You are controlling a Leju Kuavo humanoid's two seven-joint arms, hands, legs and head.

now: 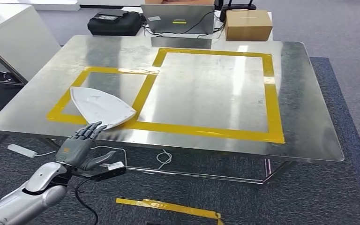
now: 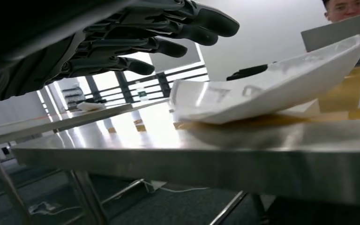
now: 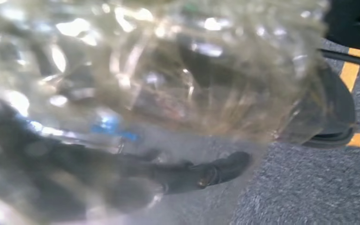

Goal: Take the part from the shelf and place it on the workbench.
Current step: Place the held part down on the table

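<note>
The white, flat, iron-shaped plastic part lies on the polished steel worktop near its front left edge. It sits mostly inside the smaller of two rectangles marked in yellow tape, with its broad end overlapping the tape line at the rectangle's front right corner. In the left wrist view the part rests on the metal surface with its far end raised slightly off it.

The left hand is at the front edge of the worktop, just short of the part. Its dark fingers are extended and spread, reaching over the edge toward the part's near rim; whether the fingertips touch the rim cannot be determined. The left wrist view shows the fingers held apart above the worktop with nothing between them, so this hand holds nothing.

The right hand appears in the right wrist view behind a blurred, clear crinkled wrapping, above grey carpet. Whether its fingers are spread or closed cannot be told.

At the rear of the worktop stand a grey laptop, a brown cardboard box and a black bag. A loose strip of yellow tape lies on the carpet below the front edge.
</note>
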